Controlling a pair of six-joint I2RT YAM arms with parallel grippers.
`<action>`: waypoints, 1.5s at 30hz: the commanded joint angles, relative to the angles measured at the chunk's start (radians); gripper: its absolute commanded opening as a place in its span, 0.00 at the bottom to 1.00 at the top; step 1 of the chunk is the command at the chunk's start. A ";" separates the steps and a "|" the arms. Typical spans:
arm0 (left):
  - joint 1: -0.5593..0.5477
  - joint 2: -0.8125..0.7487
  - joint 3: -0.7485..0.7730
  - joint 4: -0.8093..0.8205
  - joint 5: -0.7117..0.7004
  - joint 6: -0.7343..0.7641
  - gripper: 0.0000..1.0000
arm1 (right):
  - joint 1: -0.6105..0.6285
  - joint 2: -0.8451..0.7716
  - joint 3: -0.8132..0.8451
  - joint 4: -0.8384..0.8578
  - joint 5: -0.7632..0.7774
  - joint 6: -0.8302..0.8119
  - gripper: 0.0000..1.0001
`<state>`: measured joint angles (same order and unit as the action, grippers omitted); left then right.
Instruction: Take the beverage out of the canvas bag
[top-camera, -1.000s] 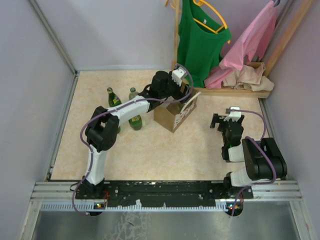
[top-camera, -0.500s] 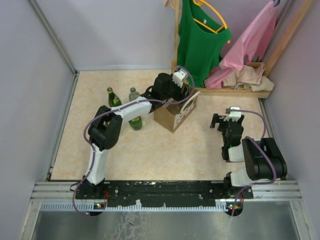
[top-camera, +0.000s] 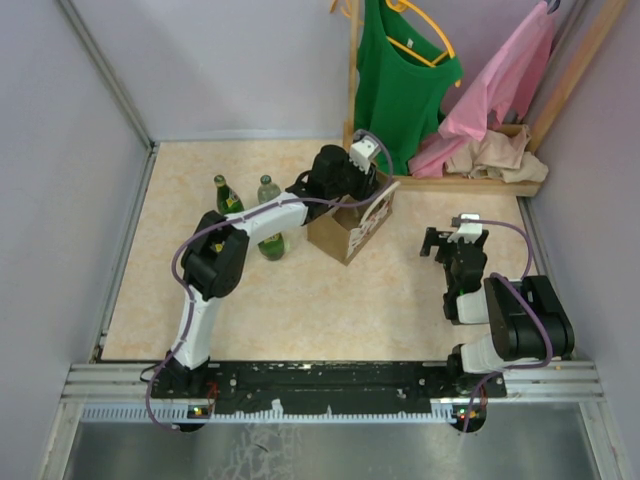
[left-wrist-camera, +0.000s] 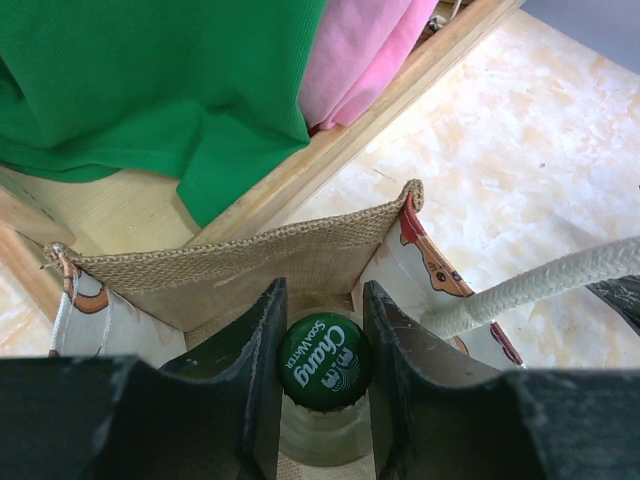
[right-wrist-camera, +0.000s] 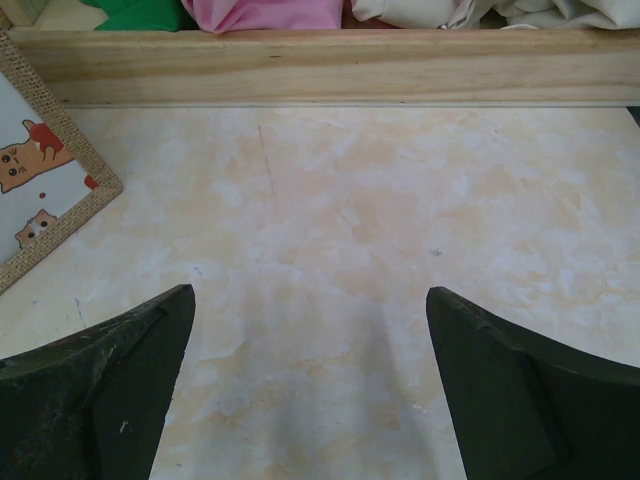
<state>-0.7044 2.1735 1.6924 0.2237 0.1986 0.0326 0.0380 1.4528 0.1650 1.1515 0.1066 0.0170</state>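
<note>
View from above: the canvas bag (top-camera: 350, 228) stands just above the middle of the frame, with the left pincer (top-camera: 352, 195) reaching at a slant over its open mouth. The right pincer (top-camera: 448, 243) sits well apart at centre right, so we judge the left arm the nearer one.

Left wrist view: the beverage (left-wrist-camera: 324, 361) stands upright inside the bag, its long axis pointing up at the camera and its green cap at lower centre. The pincer's fingers (left-wrist-camera: 262, 350) flank the cap, one on each side and narrowly parted. Whether they press the neck below, we cannot tell. The lift, we think, calls for a straight pull up past the rim.

Right wrist view: the right pincer (right-wrist-camera: 310, 330) is spread wide over bare table (right-wrist-camera: 350, 200), holding nothing.
</note>
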 joint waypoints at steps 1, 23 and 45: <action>0.006 -0.008 0.079 0.061 -0.035 -0.017 0.00 | -0.002 -0.006 0.028 0.048 0.001 -0.019 0.99; 0.000 -0.320 0.070 0.057 0.040 0.016 0.00 | -0.001 -0.006 0.028 0.047 0.001 -0.019 0.99; -0.165 -0.890 -0.441 -0.040 -0.278 0.194 0.00 | -0.002 -0.006 0.028 0.047 0.001 -0.019 0.99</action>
<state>-0.8223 1.4097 1.2839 0.0868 0.0525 0.1730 0.0380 1.4528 0.1650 1.1515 0.1066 0.0170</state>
